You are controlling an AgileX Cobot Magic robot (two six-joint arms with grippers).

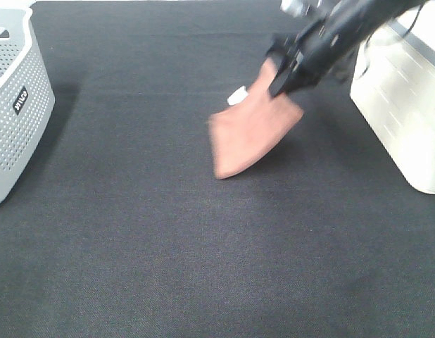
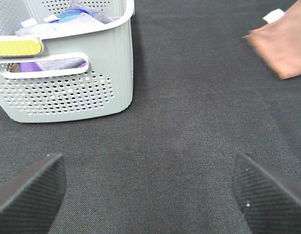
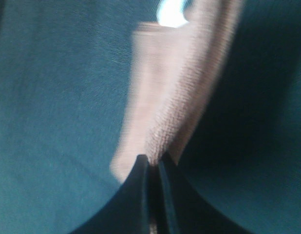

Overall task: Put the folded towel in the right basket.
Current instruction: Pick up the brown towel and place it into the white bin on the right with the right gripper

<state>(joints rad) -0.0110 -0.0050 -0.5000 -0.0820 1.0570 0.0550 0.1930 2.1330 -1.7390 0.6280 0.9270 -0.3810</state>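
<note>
The folded towel (image 1: 253,130) is rust-brown with a small white tag and hangs tilted above the dark table, blurred by motion. My right gripper (image 1: 282,70) is shut on its upper edge; in the right wrist view the fingers (image 3: 141,195) pinch the cloth (image 3: 175,97). The right basket (image 1: 407,98) is white and stands at the right edge, just right of the towel. My left gripper (image 2: 150,195) is open and empty over bare table; only its two black pads (image 2: 28,190) show. The towel (image 2: 282,44) also appears far off in the left wrist view.
A grey perforated basket (image 1: 17,105) with a black label stands at the far left; in the left wrist view it (image 2: 67,92) holds several coloured cloths. The table is covered in dark fabric (image 1: 168,246).
</note>
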